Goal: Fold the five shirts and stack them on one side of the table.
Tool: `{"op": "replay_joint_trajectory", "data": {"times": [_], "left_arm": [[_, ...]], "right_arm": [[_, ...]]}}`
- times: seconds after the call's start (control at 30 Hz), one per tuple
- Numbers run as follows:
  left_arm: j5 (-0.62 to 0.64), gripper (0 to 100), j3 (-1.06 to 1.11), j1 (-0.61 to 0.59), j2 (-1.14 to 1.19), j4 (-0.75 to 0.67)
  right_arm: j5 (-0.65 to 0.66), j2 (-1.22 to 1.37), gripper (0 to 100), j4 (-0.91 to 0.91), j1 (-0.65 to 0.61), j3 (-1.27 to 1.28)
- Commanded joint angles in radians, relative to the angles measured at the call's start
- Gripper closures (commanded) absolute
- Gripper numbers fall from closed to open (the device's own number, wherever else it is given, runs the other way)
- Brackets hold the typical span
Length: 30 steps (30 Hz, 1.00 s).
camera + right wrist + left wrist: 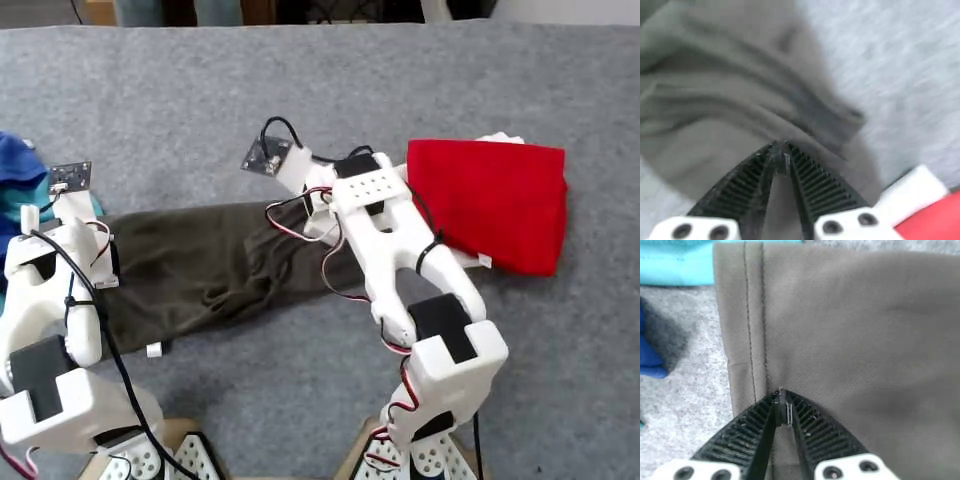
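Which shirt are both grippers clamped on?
The olive shirt stretched across mid-table: the left gripper pinches its hemmed end, the right gripper its other end. The folded red shirt, the blue shirt and the teal shirt lie untouched.

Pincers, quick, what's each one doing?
Left pincer: closed on the olive shirt.
Right pincer: closed on the olive shirt too.

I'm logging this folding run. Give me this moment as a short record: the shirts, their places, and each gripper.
in work: olive shirt, creased, stretched across the middle of the table
left gripper: shut on the olive shirt's stitched hem
right gripper: shut on a fold at its other end
folded: red shirt, on the right side
other shirts: blue shirt and teal shirt, at the left edge
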Motion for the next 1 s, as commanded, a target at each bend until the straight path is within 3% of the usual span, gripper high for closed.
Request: {"op": "replay_joint_trajectory", "data": {"times": [0.0,0.17,0.37,0.47,0.57,0.73,0.87,0.97], "left_arm": [[0.009,97,-0.025,-0.007,0.005,0.002],[0.009,97,-0.025,-0.007,0.005,0.002],[0.009,97,-0.025,-0.007,0.005,0.002],[0.009,97,-0.025,-0.007,0.005,0.003],[0.009,97,-0.024,-0.008,0.005,0.006],[0.009,97,-0.028,-0.008,0.003,0.005],[0.009,97,-0.059,-0.004,-0.008,0.064],[0.009,97,-0.174,-0.005,-0.008,0.229]], "right_arm": [[-0.008,-0.047,98.3,-0.150,0.015,0.001],[-0.009,-0.068,98.3,-0.198,0.015,-0.010],[-0.009,-0.194,98.3,0.219,0.011,-0.068],[-0.009,-0.222,98.3,0.292,0.015,-0.070],[-0.009,-0.196,98.3,0.221,0.015,-0.025],[-0.009,-0.031,98.3,-0.127,0.026,0.090],[-0.011,0.054,98.3,-0.153,0.015,0.107],[-0.015,0.028,98.3,-0.153,0.037,0.107]]}}
